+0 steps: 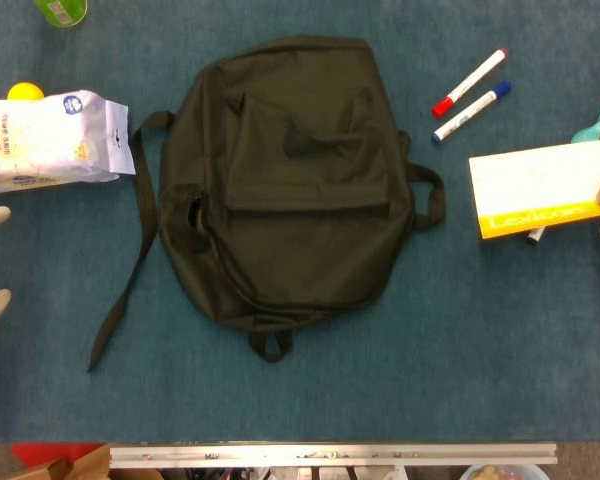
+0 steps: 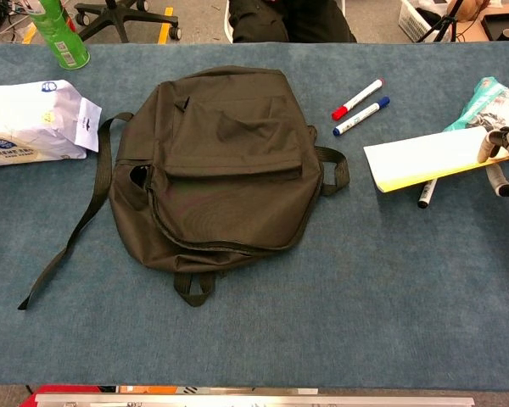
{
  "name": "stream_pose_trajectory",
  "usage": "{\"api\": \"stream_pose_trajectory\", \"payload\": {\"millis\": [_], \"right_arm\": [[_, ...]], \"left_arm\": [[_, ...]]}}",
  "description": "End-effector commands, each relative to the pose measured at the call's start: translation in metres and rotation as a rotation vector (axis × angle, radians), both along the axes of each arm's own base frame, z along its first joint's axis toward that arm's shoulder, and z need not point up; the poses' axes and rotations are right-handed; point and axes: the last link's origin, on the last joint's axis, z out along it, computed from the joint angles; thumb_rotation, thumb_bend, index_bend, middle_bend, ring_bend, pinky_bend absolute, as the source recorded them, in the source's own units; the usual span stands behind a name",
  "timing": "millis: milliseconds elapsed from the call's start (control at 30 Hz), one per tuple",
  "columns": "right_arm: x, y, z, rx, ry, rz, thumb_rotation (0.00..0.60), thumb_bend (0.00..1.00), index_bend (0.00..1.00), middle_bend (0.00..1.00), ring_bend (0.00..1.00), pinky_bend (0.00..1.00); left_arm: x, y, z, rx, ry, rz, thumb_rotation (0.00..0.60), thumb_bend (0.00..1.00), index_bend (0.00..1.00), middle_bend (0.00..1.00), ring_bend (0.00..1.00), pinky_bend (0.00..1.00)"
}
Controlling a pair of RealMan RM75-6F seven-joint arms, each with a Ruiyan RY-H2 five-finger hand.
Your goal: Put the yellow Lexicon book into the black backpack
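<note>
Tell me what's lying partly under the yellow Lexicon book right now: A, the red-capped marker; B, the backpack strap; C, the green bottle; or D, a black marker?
D: in the chest view a black marker pokes out from beneath the raised Lexicon book, which the right hand grips at its far end; the other items lie well clear of it.

1. The backpack (image 1: 290, 180) is plain black, straps included.
2. The book (image 1: 540, 185) has a white cover and a yellow spine lettered pale.
3. One marker (image 1: 470, 82) is white with a red cap, the other (image 1: 472, 112) white with a blue cap.
4. The table (image 1: 380, 380) is blue-teal.
5. The bag (image 1: 45, 140) is white with blue print.
6. The can (image 2: 59, 34) is green.
</note>
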Motion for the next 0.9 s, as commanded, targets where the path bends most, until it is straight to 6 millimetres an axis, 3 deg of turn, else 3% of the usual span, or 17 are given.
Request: {"api": "stream_pose_trajectory", "payload": {"millis": [33, 433, 900], "right_arm": [[0.003, -0.005, 0.001, -0.018, -0.014, 0.023, 0.6, 0.39, 0.63, 0.51, 0.33, 0.37], [0.019, -0.022, 0.008, -0.11, -0.09, 0.205, 0.6, 0.36, 0.81, 0.68, 0.5, 0.54], [0.031, -0.041, 0.034, -0.197, -0.109, 0.372, 0.6, 0.36, 0.84, 0.71, 0.53, 0.57]], "left_arm": [[0.0, 0.001, 0.0, -0.002, 0.001, 0.001, 0.6, 0.18, 0.19, 0.2, 0.2, 0.18], [0.004, 0.005, 0.001, -0.017, 0.013, -0.003, 0.6, 0.18, 0.19, 0.2, 0.2, 0.18], [0.012, 0.016, 0.004, -0.042, 0.038, -0.026, 0.6, 0.18, 0.18, 0.19, 0.2, 0.18]]}}
